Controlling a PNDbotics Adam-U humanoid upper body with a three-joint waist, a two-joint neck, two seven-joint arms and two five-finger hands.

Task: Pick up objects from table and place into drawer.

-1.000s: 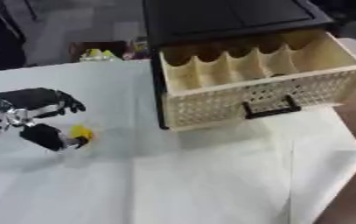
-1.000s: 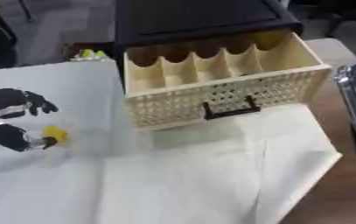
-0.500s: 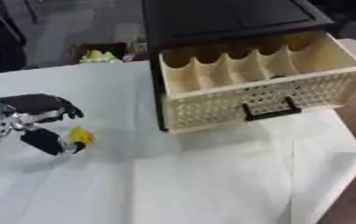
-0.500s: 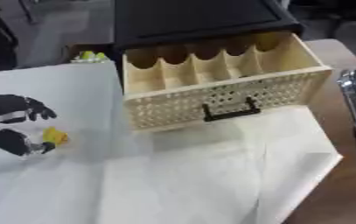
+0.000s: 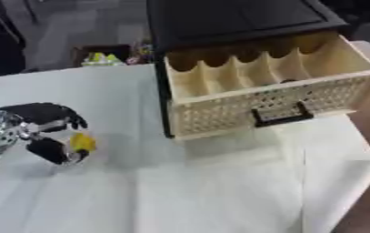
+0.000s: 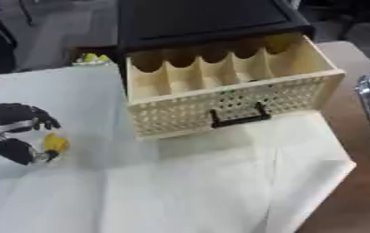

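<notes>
Yellow object now sits between the open fingers of my left hand, no nearer the open drawer; gripping it comes next.

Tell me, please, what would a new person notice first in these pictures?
First comes the cream drawer, pulled open from a black cabinet at the upper middle, with its row of dividers showing. Next is the left hand at the left edge, fingers open around a small yellow object over the white cloth.
</notes>
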